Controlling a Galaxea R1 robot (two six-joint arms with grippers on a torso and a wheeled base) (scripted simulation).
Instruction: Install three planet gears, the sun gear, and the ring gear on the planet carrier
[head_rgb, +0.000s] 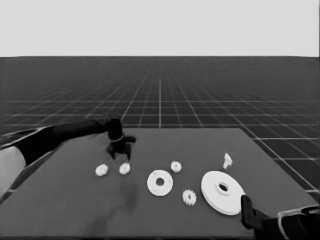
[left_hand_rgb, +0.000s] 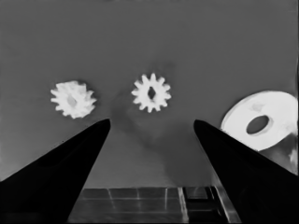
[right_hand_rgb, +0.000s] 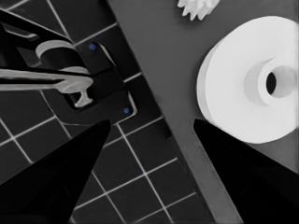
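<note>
My left gripper (head_rgb: 120, 155) hangs open just above the table, close behind one small gear (head_rgb: 124, 169). In the left wrist view this gear (left_hand_rgb: 151, 93) lies just past the open gripper (left_hand_rgb: 152, 122), with nothing between the fingers. A second gear (head_rgb: 101, 170) (left_hand_rgb: 73, 99) lies beside it. Two more gears (head_rgb: 176, 166) (head_rgb: 189, 197) flank the smaller round part (head_rgb: 160, 183) (left_hand_rgb: 259, 120). The larger round part (head_rgb: 222, 192) (right_hand_rgb: 252, 79), hub up, lies at the front right. My right gripper (head_rgb: 247, 215) (right_hand_rgb: 152, 122) waits open at the table's near right corner.
A thin white piece (head_rgb: 227, 160) lies behind the larger round part. The table's near edge (right_hand_rgb: 187, 140) runs past the right gripper, with dark machinery (right_hand_rgb: 70, 79) over the floor grid beyond it. A gear (right_hand_rgb: 198, 8) shows near that corner.
</note>
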